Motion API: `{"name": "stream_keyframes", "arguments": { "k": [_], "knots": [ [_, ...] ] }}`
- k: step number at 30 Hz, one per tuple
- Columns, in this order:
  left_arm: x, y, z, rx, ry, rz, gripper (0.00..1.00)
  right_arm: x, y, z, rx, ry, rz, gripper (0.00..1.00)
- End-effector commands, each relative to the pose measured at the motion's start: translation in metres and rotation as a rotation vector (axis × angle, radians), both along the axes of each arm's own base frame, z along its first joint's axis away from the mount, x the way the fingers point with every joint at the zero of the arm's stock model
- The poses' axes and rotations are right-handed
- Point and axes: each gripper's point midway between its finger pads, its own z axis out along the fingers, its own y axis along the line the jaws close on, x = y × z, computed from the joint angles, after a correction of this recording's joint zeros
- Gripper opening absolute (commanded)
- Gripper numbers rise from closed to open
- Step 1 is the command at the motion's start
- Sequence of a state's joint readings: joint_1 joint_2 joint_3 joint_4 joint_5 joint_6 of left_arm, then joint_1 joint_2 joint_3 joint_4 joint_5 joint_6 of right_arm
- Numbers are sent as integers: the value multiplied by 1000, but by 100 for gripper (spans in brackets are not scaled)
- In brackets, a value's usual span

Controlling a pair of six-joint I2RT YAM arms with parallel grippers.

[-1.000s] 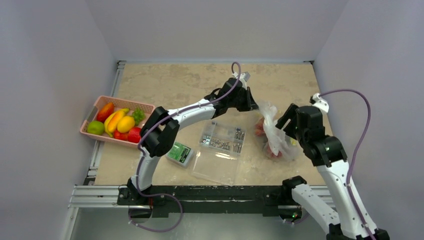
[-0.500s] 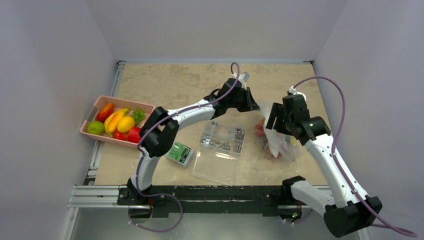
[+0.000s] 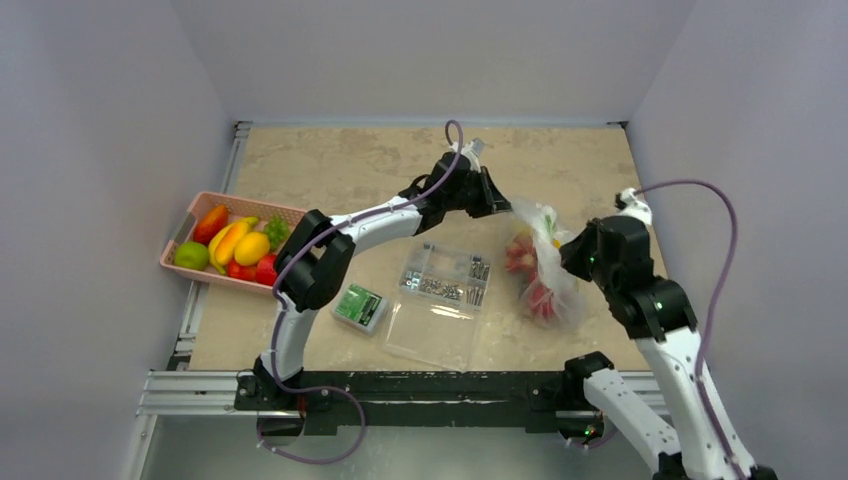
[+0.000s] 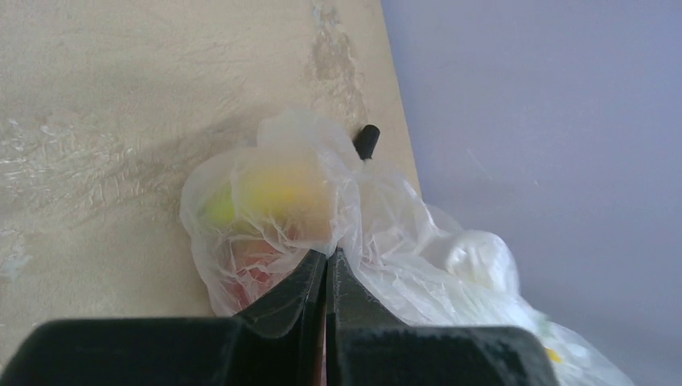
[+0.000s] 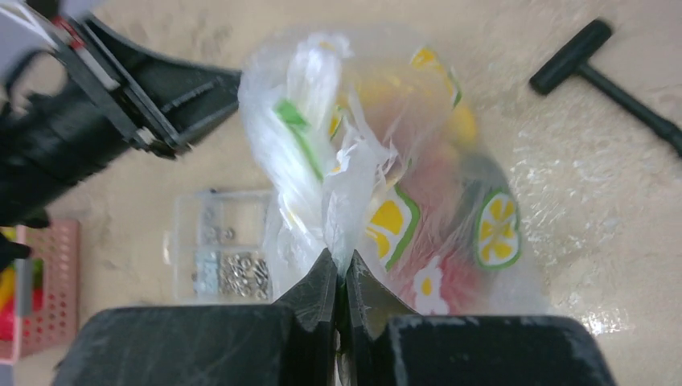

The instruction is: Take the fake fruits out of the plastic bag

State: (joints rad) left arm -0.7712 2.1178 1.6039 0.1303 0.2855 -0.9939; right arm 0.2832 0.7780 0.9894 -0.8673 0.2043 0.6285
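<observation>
Now shifted, right end effector (image 5: 338, 261) and left end effector (image 4: 326, 257) clench plastic bag (image 3: 545, 275)

Left end effector (image 4: 326, 256) closed; right end effector (image 5: 340, 259) closed.

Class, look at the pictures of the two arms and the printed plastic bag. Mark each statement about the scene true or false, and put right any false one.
1. The left pincer and the right pincer are both shut on the plastic bag. True.
2. Through the bag's film, red fruits can be seen. True.
3. The clear box of metal parts stands on the table between the pink basket and the bag. True.
4. The pink basket is empty. False: it holds several fruits.
5. The red fruits lie on the table outside the bag. False: they are inside it.
</observation>
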Motion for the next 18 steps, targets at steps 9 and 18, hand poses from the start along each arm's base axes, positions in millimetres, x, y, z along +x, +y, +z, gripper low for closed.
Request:
{"name": "stream_keyframes", "arguments": {
  "k": [9, 18],
  "knots": [
    [12, 8, 22, -17, -72, -11, 0, -38, -56, 75, 119, -399, -319, 0],
    [-35, 23, 71, 162, -373, -155, 62, -24, -51, 58, 53, -328, -284, 0]
  ]
}}
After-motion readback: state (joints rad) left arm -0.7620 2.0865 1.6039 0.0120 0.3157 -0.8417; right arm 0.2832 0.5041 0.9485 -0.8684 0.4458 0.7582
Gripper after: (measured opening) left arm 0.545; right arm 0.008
